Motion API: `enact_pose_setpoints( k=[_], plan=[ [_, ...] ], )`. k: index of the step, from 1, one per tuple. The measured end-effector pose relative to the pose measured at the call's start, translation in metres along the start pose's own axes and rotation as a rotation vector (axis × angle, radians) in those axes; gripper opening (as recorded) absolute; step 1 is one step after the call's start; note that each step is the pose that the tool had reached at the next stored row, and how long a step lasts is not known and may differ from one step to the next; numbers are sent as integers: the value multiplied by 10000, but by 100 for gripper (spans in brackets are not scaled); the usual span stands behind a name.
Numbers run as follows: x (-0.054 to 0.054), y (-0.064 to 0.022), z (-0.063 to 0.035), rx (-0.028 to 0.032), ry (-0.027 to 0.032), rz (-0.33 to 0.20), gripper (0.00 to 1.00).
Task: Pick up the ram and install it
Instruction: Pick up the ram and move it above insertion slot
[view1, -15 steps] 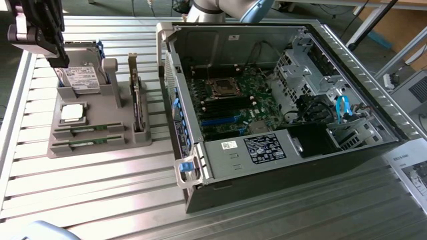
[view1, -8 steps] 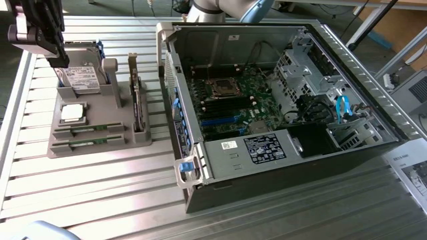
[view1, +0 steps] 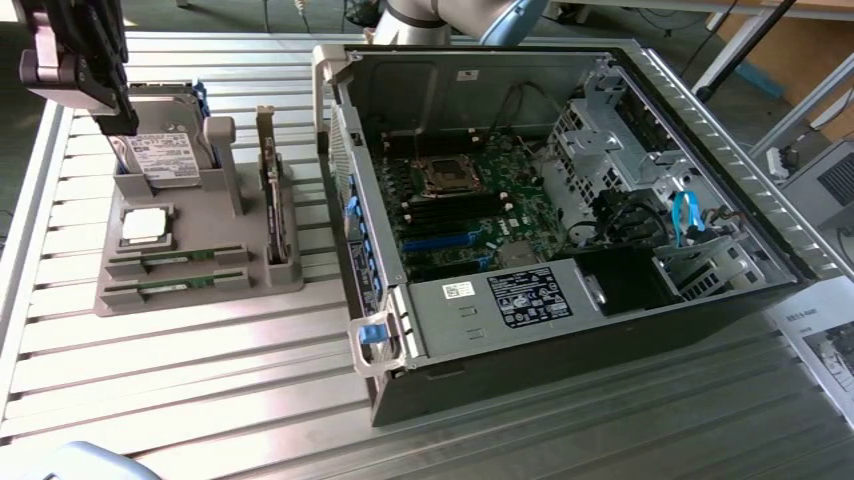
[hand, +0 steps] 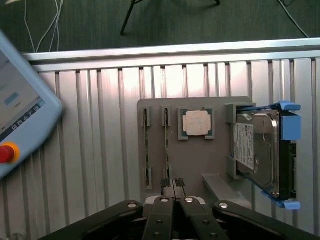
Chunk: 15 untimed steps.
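Over the grey holder tray (hand: 200, 162), your gripper (hand: 172, 183) hangs clear of the parts. Claw: both fingers pressed together, nothing between them.

Ram: two sticks, both seated edge-up in their own slots on the tray, parallel and just beside each other. The inner ram stick (hand: 166, 145) lies next to the processor (hand: 197, 123). The outer ram stick (hand: 146, 150) sits along the tray's edge. Neither is lifted or touched. In the wrist view the fingertips line up closest to one end of the inner ram stick, but you cannot tell how far above it they are.

Other items on the tray: the hard drive (hand: 256, 150), standing in its blue-railed cradle at the end away from the sticks, and the expansion card (view1: 274, 200), upright in its slot on the side toward the computer case (view1: 441, 90).

The case lies open on the slatted table (view1: 200, 380), at the exterior view's right, well apart from the sticks, with the motherboard (view1: 467, 210) exposed.

A teach pendant (hand: 20, 120) with a red button rests on the table beyond the outer ram stick.
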<state>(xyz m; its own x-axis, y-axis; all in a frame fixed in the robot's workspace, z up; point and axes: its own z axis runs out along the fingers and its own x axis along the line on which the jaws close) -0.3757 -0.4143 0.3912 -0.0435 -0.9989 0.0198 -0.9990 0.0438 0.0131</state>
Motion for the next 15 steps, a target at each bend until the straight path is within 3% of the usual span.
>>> enact_pose_setpoints(
  k=[13, 15],
  plan=[
    [0, 1, 0, 0, 0, 0, 10],
    [0, 1, 0, 0, 0, 0, 16]
  ],
)
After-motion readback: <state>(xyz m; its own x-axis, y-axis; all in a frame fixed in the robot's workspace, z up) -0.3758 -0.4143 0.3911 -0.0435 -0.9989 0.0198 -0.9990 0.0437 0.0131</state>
